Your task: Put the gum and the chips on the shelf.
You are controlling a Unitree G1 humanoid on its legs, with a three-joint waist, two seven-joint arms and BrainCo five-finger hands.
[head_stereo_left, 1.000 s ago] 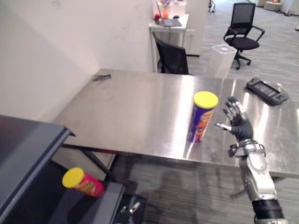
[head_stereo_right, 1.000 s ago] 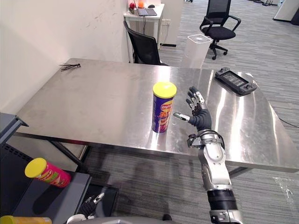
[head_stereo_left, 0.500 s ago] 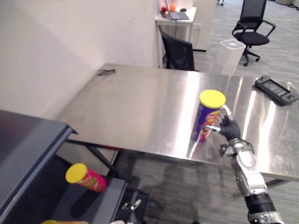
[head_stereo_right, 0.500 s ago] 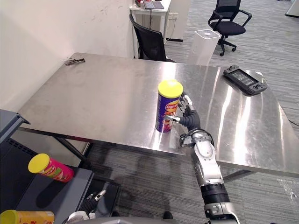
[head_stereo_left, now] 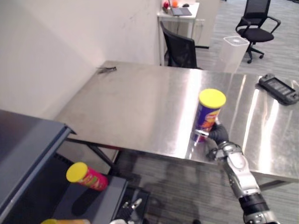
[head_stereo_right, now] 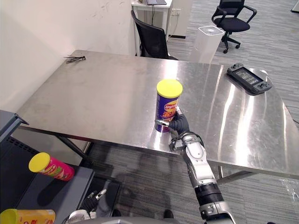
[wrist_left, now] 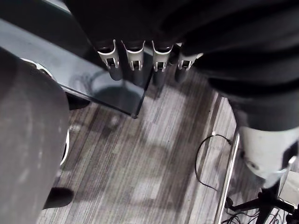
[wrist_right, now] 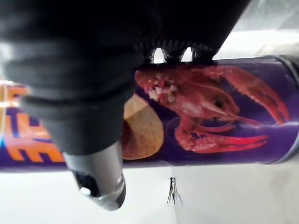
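Our right hand (head_stereo_right: 179, 125) is closing round the lower part of the purple chips can (head_stereo_right: 168, 103), thumb across its front, fingers behind. The can stands upright on the steel table (head_stereo_right: 103, 93), near the front edge. Our left hand (wrist_left: 133, 60) hangs low, fingers relaxed, near the dark shelf (head_stereo_right: 65, 191), where a red can (head_stereo_right: 50, 167) stands upright.

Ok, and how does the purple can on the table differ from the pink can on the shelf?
The purple can stands upright on the steel table; the pink can stands upright on the dark lower shelf. The purple can has the right hand closing round its base; nothing touches the pink can. Both are tall tubes with yellow lids.
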